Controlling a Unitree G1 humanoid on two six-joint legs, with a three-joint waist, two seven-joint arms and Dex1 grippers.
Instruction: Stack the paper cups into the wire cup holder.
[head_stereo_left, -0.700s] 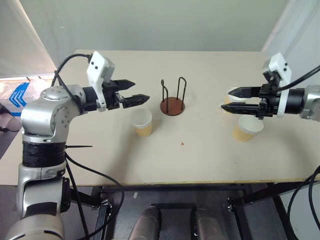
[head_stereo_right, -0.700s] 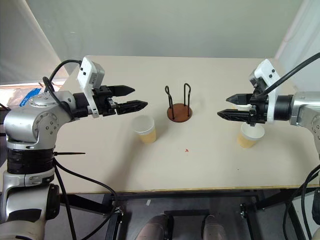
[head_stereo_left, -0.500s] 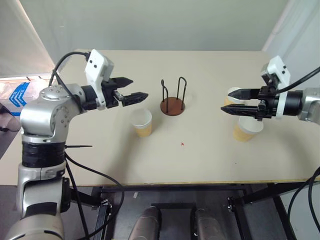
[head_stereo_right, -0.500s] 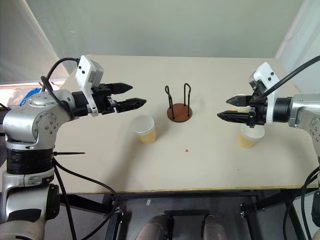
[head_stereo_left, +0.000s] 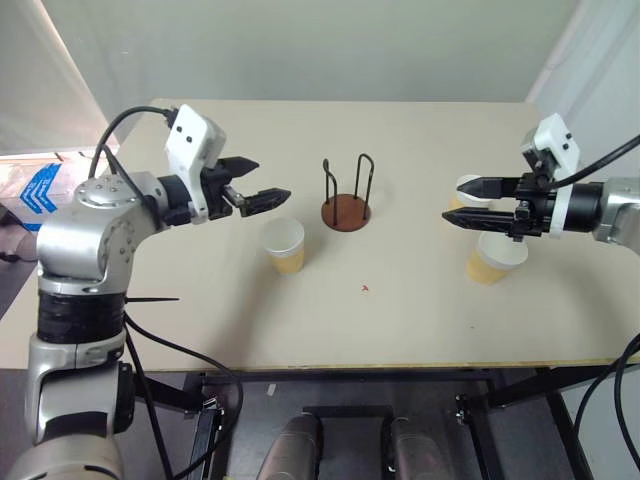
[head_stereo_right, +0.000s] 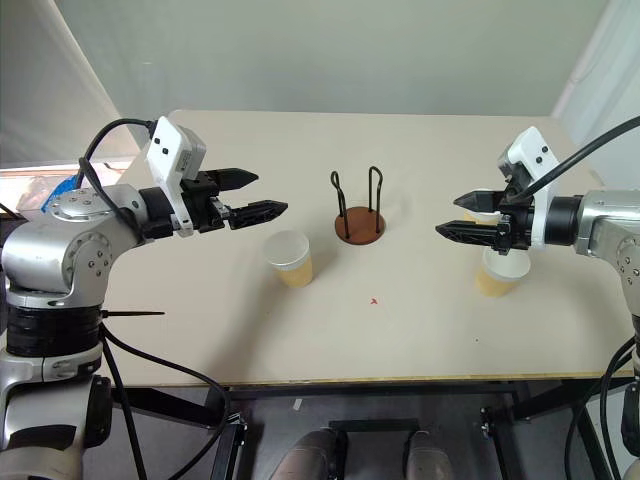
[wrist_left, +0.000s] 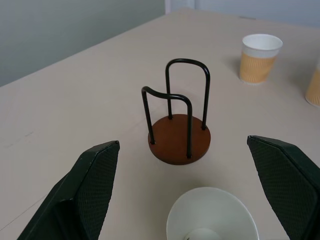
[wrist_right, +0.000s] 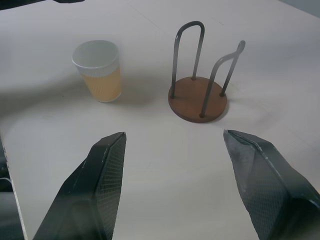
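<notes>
Left eye view: three paper cups are counted on the pale surface (head_stereo_left: 400, 300), though the far right cup (head_stereo_left: 466, 189) is largely hidden behind the right gripper (head_stereo_left: 452, 204), so that little more than its white rim is seen. The near right cup (head_stereo_left: 492, 258) stands just below that gripper, its upper rim partly crossed by the black fingers. The left cup (head_stereo_left: 284, 245) stands upright and fully visible, near the wire cup holder (head_stereo_left: 346, 199) and apart from it. One holder is seen, at the middle of the surface, its two black wire loops upright on the reddish-brown disc, with no cup inside it.

The left gripper (head_stereo_left: 262, 184) is held above the surface beside the left cup, its fingers spread apart and nothing between them. The right gripper's fingers are likewise parted and empty, pointing toward the holder. In the left wrist view the left cup is cut off at the frame edge.
</notes>
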